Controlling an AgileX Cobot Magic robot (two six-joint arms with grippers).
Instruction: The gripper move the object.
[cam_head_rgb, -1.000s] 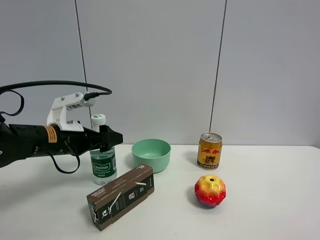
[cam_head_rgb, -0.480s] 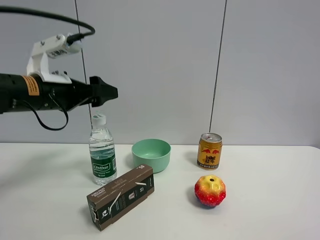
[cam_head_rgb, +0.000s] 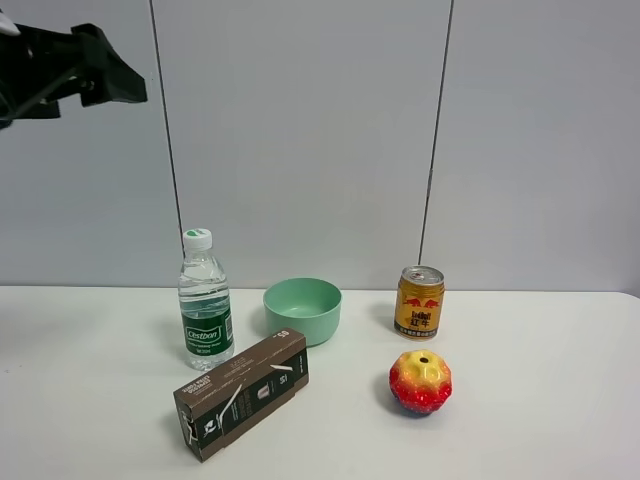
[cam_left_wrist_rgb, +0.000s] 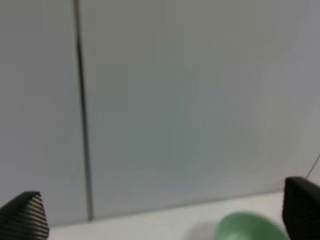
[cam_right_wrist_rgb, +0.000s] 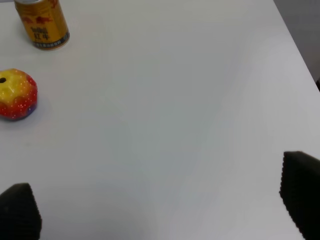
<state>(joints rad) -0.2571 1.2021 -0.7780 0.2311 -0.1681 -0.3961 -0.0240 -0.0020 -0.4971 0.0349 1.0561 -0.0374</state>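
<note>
The clear water bottle (cam_head_rgb: 205, 300) with a white cap and dark green label stands upright on the white table (cam_head_rgb: 540, 400), left of centre. My left gripper (cam_head_rgb: 128, 85), a black claw, hangs high in the top left corner, far above and to the left of the bottle, holding nothing. In the left wrist view it (cam_left_wrist_rgb: 162, 214) is open, its fingertips (cam_left_wrist_rgb: 22, 216) wide apart, facing the grey wall. My right gripper (cam_right_wrist_rgb: 160, 206) is open and empty over bare table; it is out of the exterior view.
A green bowl (cam_head_rgb: 302, 308) stands right of the bottle and also shows in the left wrist view (cam_left_wrist_rgb: 247, 227). A brown box (cam_head_rgb: 240, 393) lies in front of the bottle. A gold can (cam_head_rgb: 420, 300) and a red-yellow apple (cam_head_rgb: 420, 381) sit on the right.
My left gripper has risen from the bottle's neck height to high up and moved left, open and empty. The bottle stays upright in the same spot.
</note>
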